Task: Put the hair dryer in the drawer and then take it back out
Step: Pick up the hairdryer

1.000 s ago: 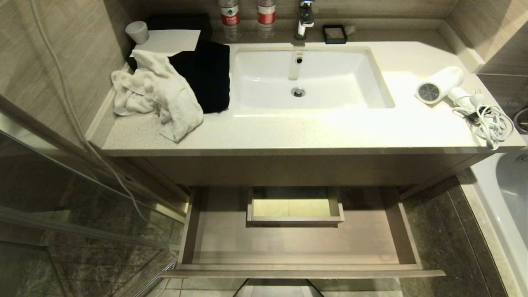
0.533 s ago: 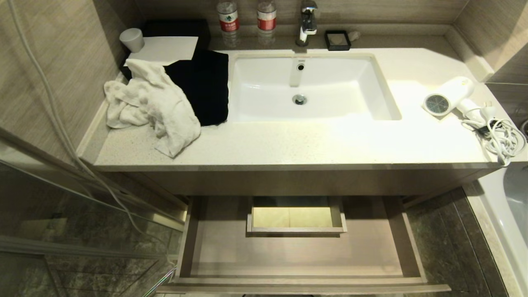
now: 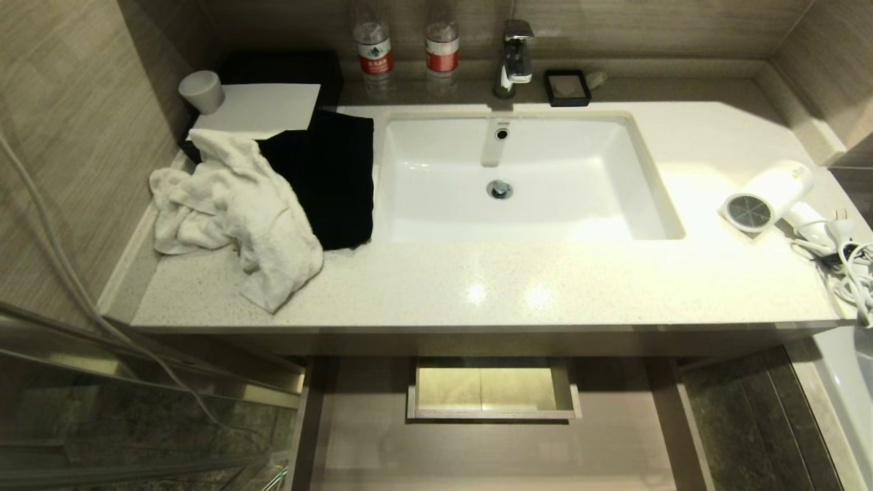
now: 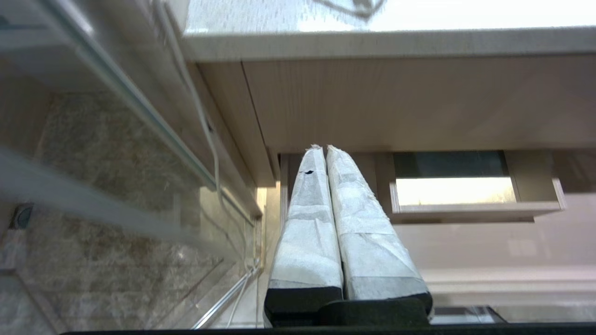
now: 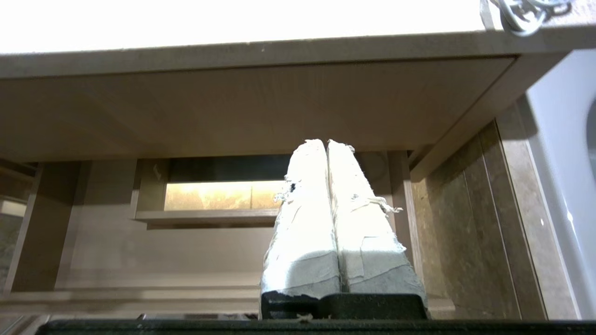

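The white hair dryer [image 3: 767, 194] lies on its side at the right end of the vanity counter [image 3: 518, 293], its dark grille facing the front. Its cord [image 3: 849, 269] is heaped beside it at the counter's edge. Under the counter the drawer [image 3: 491, 450] stands pulled out and holds nothing, with its boxed cut-out [image 3: 492, 392] at the back. Neither arm shows in the head view. My left gripper [image 4: 325, 148] is shut and empty, low in front of the drawer [image 4: 489, 242]. My right gripper [image 5: 326, 142] is also shut and empty, facing the drawer [image 5: 139, 251] from below counter height.
A white towel [image 3: 235, 211] and a black cloth [image 3: 334, 177] lie left of the sink [image 3: 644, 177]. Two bottles [image 3: 373, 48], a faucet [image 3: 515, 58], a cup [image 3: 202, 91] and a black dish [image 3: 567, 87] line the back. A bathtub [image 3: 849, 368] stands right, a glass partition [image 3: 102, 382] left.
The whole head view has slid down the picture, so the camera has moved. The drawer's front edge has left the view. Nothing on the counter has moved.
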Controlling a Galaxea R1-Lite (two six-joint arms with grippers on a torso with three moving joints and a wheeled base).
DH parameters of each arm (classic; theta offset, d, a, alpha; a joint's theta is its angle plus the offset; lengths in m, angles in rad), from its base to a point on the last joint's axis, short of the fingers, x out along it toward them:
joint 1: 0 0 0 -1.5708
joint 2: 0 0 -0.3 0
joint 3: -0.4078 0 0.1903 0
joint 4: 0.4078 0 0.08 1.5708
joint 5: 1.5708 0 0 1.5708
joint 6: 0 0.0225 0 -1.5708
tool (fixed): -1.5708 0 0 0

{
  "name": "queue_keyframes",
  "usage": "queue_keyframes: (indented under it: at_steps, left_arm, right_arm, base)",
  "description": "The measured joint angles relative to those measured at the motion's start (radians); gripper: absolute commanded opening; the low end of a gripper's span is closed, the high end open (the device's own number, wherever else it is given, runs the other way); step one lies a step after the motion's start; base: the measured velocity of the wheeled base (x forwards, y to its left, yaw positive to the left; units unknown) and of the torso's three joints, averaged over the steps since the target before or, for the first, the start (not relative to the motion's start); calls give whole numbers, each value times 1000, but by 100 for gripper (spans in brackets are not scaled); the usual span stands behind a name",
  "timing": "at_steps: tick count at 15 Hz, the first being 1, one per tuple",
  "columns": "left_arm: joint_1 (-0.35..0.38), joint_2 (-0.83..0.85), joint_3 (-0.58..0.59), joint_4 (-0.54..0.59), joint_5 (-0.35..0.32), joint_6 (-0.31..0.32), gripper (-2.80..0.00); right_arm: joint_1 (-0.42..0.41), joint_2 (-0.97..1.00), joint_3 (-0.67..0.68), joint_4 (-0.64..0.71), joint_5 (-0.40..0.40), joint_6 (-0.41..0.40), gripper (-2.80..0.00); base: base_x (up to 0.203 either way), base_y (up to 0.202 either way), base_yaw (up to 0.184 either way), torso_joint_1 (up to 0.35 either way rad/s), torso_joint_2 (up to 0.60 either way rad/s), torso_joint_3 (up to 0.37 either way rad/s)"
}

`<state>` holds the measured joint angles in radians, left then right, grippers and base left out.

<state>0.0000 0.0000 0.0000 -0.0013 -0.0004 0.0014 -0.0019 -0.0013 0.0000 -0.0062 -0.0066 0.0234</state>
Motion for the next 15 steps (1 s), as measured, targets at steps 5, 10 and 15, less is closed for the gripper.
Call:
queue_keyframes:
  at_steps: [5,10,15]
  left_arm:
    - [0,0,0,0,0,0,-280]
    - [0,0,0,0,0,0,-280]
    - [0,0,0,0,0,0,-280]
  right_arm:
    - [0,0,0,1,-1,0,-280]
    - [0,0,0,2,-3,3,-280]
    - [0,0,0,2,-7,14,-280]
  base:
    - [0,0,0,325,-188,141]
    - [0,0,0,349,-265,79]
    - [0,0,0,55,-38,15]
